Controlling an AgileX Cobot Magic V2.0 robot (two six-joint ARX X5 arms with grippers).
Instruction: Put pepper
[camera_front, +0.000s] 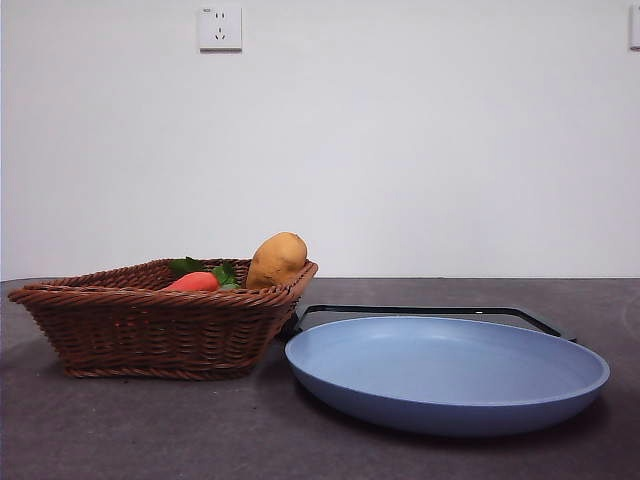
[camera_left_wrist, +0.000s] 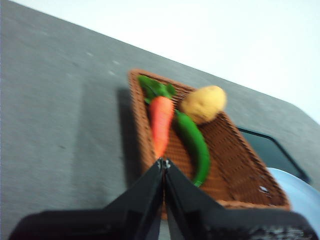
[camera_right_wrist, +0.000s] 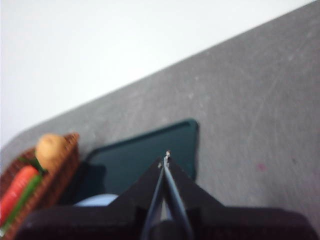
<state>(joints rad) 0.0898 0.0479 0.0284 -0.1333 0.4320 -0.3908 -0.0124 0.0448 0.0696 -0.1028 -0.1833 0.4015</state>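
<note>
The long dark-green pepper (camera_left_wrist: 194, 145) lies in the brown wicker basket (camera_left_wrist: 235, 170) between an orange-red carrot (camera_left_wrist: 161, 122) and a tan potato (camera_left_wrist: 203, 103). In the front view the pepper is hidden behind the basket's (camera_front: 150, 325) wall; only the carrot (camera_front: 193, 283) and the potato (camera_front: 276, 259) rise above the rim. My left gripper (camera_left_wrist: 163, 163) is shut and empty, raised short of the basket's near edge. My right gripper (camera_right_wrist: 165, 156) is shut and empty, raised short of a dark tray (camera_right_wrist: 140, 157). A strip of the pepper (camera_right_wrist: 22, 197) shows in the right wrist view.
A blue plate (camera_front: 445, 372) sits on the table to the right of the basket, with the dark flat tray (camera_front: 430, 315) behind it. A wall socket (camera_front: 220, 28) is on the white wall. Neither arm shows in the front view.
</note>
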